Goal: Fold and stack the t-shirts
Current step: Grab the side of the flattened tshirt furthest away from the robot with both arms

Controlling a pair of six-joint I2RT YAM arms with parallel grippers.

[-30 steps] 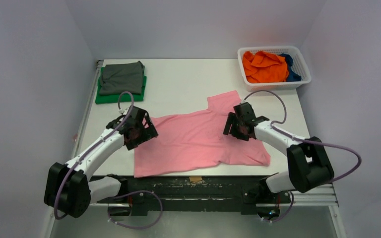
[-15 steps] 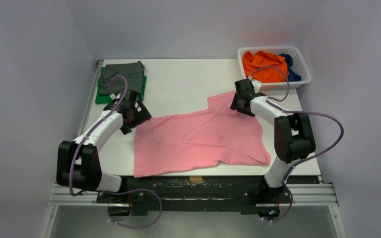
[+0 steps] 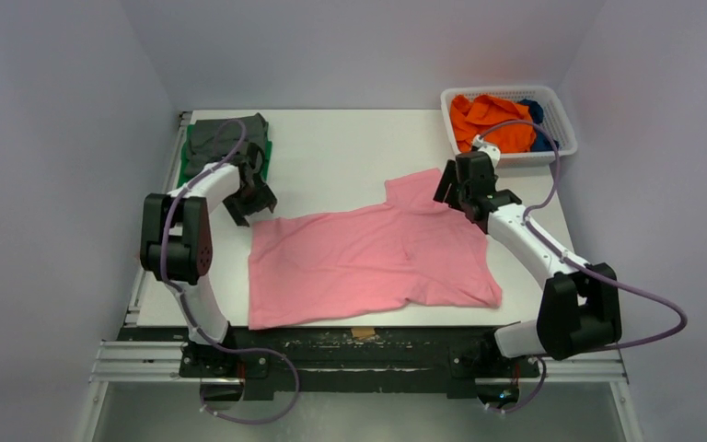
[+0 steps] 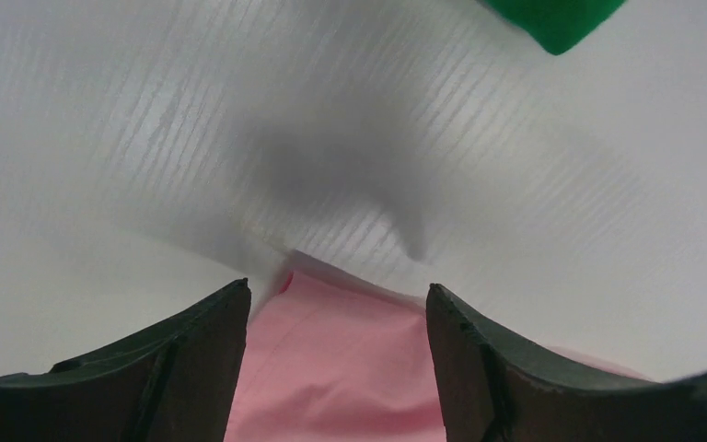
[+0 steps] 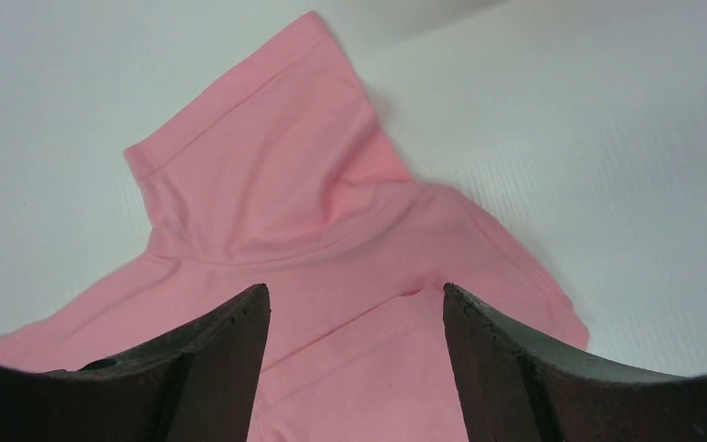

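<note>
The pink t-shirt (image 3: 368,262) lies partly folded on the white table (image 3: 350,157), one sleeve (image 3: 414,189) sticking out at the back. My left gripper (image 3: 250,198) is open and empty above the shirt's back left corner (image 4: 331,368). My right gripper (image 3: 456,189) is open and empty over the shirt's back right part, by the sleeve (image 5: 267,175). A folded grey t-shirt (image 3: 226,140) lies on a folded green one (image 3: 193,175) at the back left. The orange (image 3: 488,118) and dark blue (image 3: 538,124) t-shirts lie crumpled in the basket.
A white mesh basket (image 3: 514,158) stands at the back right corner. A green cloth corner (image 4: 557,18) shows at the top of the left wrist view. Walls close in on the left, back and right of the table.
Both grippers have moved back. The left gripper went from the shirt's left edge to its back left corner. The right gripper went from mid-shirt to beside the sleeve. The shirt stayed put.
</note>
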